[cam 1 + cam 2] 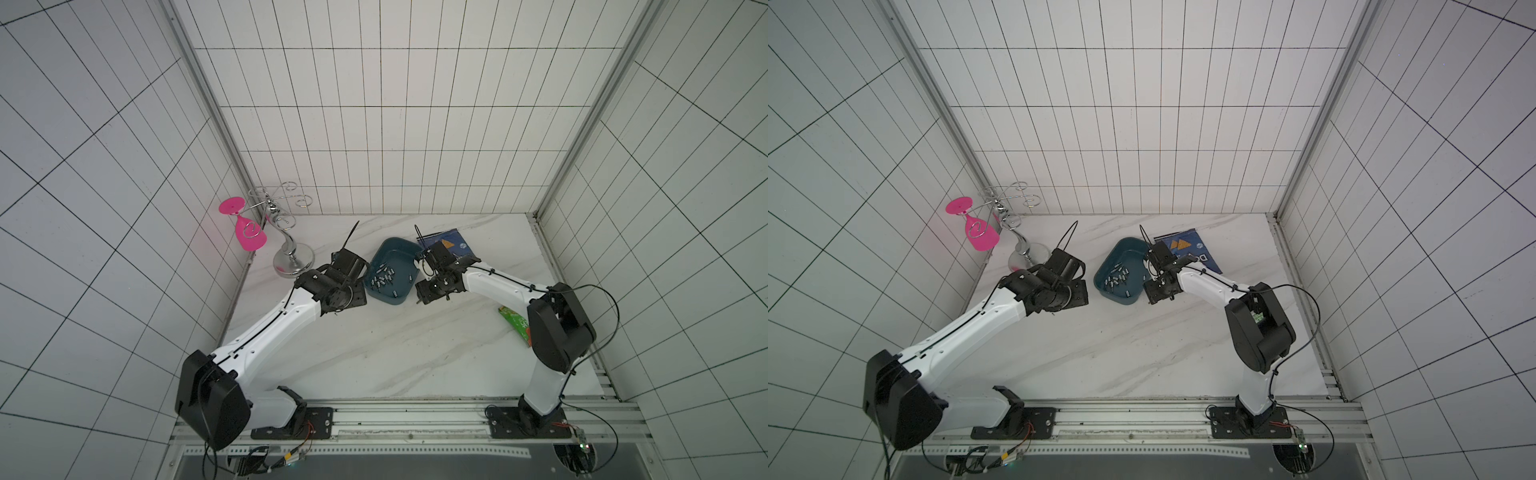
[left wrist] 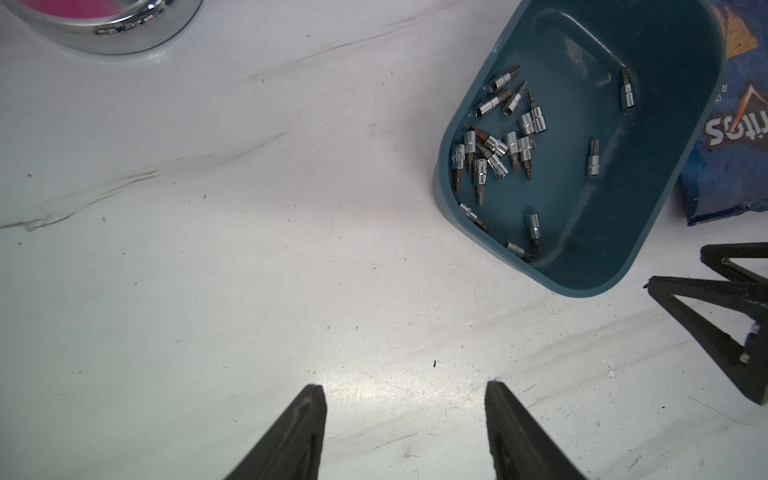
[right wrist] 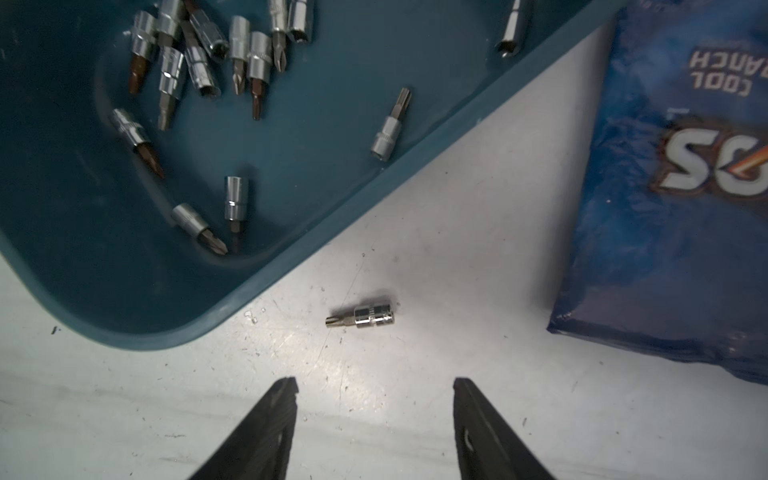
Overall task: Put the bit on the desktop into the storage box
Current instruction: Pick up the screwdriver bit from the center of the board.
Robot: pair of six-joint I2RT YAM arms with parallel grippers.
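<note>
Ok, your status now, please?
Left gripper and right gripper open, empty. One bit loose on desktop, beside storage box, not touching. Nothing blocks it.

A blue chip bag (image 3: 673,199) on the bench (image 3: 415,365) carries the only legible print. The right wrist camera shows "COOL RANCH" in pale capitals, upside down and clipped at the frame edge, beside large white, orange-edged letters ending "OS". The left wrist camera catches the same logo's tail, "itos", also inverted. White lettering on a green packet (image 1: 515,324) is too small to read.
</note>
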